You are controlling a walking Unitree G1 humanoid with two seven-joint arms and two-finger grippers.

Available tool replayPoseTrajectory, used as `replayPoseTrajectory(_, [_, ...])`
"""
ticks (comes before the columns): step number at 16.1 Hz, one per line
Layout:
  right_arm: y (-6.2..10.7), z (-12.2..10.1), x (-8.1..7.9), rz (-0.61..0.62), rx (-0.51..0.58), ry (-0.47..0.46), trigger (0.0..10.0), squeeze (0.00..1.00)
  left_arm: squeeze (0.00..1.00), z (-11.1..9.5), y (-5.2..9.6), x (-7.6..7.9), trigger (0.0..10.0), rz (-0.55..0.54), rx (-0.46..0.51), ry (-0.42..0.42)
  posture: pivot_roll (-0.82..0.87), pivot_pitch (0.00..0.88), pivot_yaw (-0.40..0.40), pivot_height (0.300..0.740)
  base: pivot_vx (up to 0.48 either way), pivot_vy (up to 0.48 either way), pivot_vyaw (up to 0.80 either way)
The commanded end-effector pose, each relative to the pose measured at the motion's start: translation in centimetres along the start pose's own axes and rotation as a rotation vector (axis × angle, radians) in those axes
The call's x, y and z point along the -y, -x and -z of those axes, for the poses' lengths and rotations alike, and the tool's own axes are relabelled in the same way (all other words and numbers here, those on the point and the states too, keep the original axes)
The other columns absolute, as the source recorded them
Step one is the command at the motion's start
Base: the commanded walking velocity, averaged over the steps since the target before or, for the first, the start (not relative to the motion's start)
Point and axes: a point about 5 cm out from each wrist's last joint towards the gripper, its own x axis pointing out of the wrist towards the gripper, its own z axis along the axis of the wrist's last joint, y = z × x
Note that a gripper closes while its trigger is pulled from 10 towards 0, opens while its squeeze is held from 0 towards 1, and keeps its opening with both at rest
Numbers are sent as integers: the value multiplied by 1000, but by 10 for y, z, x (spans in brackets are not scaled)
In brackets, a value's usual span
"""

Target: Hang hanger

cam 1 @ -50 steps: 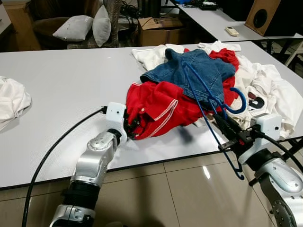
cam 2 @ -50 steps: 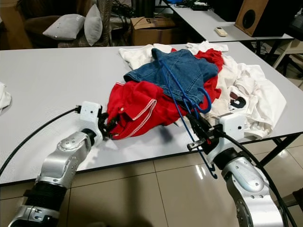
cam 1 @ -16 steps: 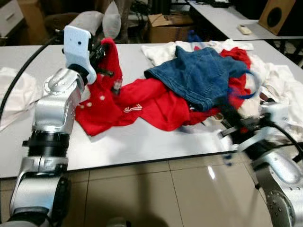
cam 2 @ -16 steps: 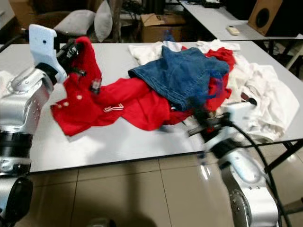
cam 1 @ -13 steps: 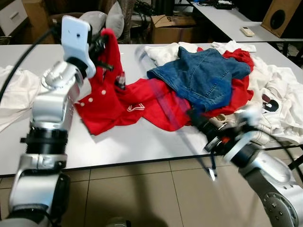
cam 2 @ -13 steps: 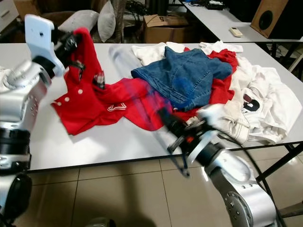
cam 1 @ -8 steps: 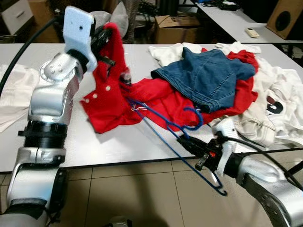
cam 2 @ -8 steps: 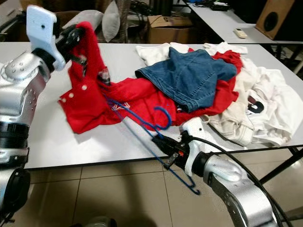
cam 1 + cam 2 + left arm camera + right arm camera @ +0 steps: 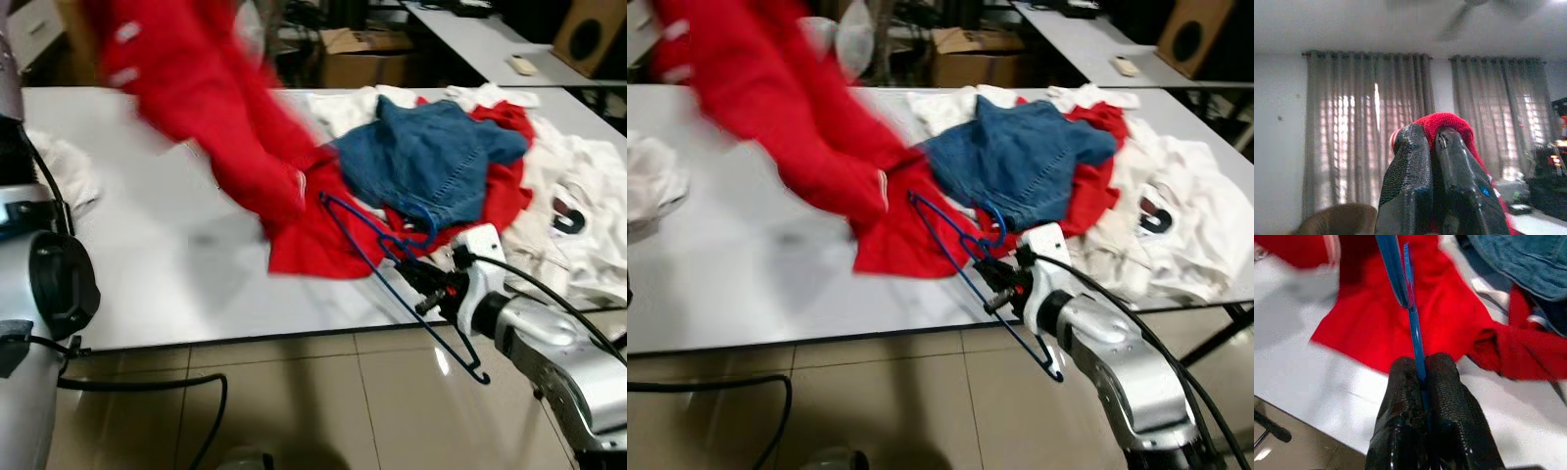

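Right arm reaches low over the worktop (image 9: 147, 284) edge, right gripper (image 9: 1420, 369) fingers pinching the blue hanger (image 9: 377, 250); left gripper (image 9: 1431, 139) raised high, fingers clamping the red shirt (image 9: 216, 127)

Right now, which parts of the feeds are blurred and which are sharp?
Both eye views smear the lifted red shirt; the thin blue wire hanger stays sharp. Left wrist view is soft and backlit by curtains; right wrist view blurs the table edge.
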Motion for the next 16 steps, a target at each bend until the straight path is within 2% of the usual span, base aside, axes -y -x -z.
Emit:
replayPoseTrajectory(1, [-9,0,1,-11,-5,9,10000,0,0,-5,-3,11,0,57,26,11,70,0,-19,740,0,0,0])
replayPoseTrajectory(2, [-37,-7,6,-29,20,1,10000,0,0,-5,-3,19,0,107,31,34,75,0,-13,740,0,0,0])
replayPoseTrajectory(4, [-81,-21,2,-141,15,10,10000,0,0,-4,-4,26,0,155,23,51,100,0,-27,740,0,0,0])
replayPoseTrajectory(5, [-88,-24,1,-167,4,34,10000,0,0,-3,-4,27,0,157,19,49,100,0,-27,740,0,0,0])
replayPoseTrajectory(6, [-95,-36,2,-202,-4,120,10000,0,0,-2,-4,27,0,149,2,25,144,0,-63,740,0,0,0])
replayPoseTrajectory(7, [-95,-48,7,-224,7,189,10000,0,0,-1,-3,26,0,149,-19,7,157,0,-78,740,0,0,0])
replayPoseTrajectory(9, [-74,-65,31,-258,12,329,10000,0,0,10,5,23,0,164,-87,-39,159,0,-82,740,0,0,0])
replayPoseTrajectory(10, [-64,-67,41,-288,7,363,10000,0,0,19,11,24,0,190,-140,-57,154,0,-79,740,0,0,0])
replayPoseTrajectory(12, [-37,-68,53,-387,-20,460,10000,0,0,48,27,33,0,251,-267,-115,134,0,-66,740,0,0,0])
replayPoseTrajectory(13, [-33,-69,53,-406,-20,471,10000,0,0,53,29,35,0,254,-287,-114,124,0,-62,740,0,0,0])
replayPoseTrajectory(14, [-21,-73,51,-475,19,443,10000,0,0,63,37,39,0,264,-326,-117,115,0,-60,740,0,0,0])
replayPoseTrajectory(15, [-8,-77,44,-569,59,391,10000,0,0,70,43,42,0,268,-353,-101,103,0,-61,740,0,0,0])
replayPoseTrajectory(16, [-1,-72,36,-650,46,373,10000,0,0,72,47,42,0,273,-373,-94,99,0,-63,740,0,0,0])
